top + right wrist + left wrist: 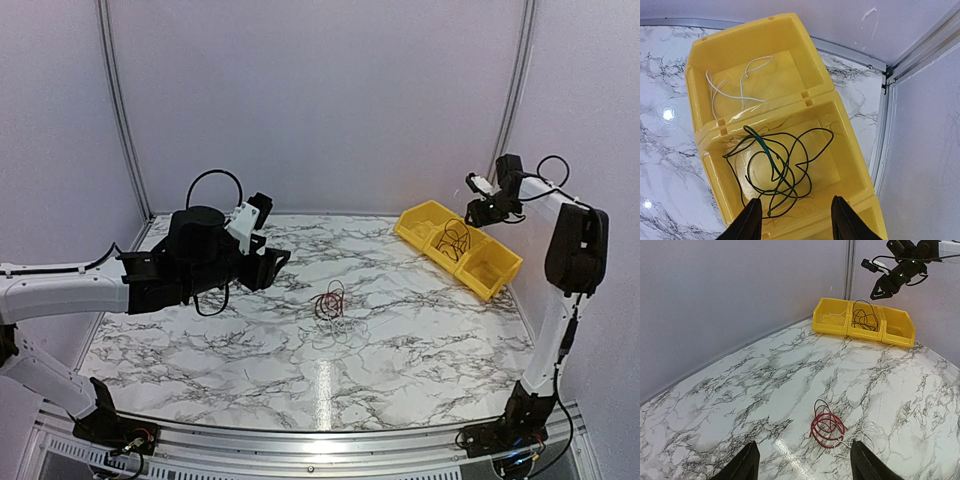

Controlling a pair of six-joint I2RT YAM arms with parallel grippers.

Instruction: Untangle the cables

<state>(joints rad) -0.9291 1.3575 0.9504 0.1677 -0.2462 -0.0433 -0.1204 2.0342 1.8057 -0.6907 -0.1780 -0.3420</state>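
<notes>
A small coil of thin red cable (330,301) lies on the marble table near its middle, with a thin white wire looped beside it. In the left wrist view the red coil (827,426) lies ahead between my open fingers. My left gripper (272,262) is open and empty, left of the coil and above the table. My right gripper (487,212) is open and empty above the yellow bins. A dark green-black cable (780,167) lies loose in the middle bin, and a white wire (742,82) lies in the far bin.
A row of three joined yellow bins (420,222) stands at the back right corner, also seen in the left wrist view (897,332). Grey walls close the back and sides, with metal posts in the corners.
</notes>
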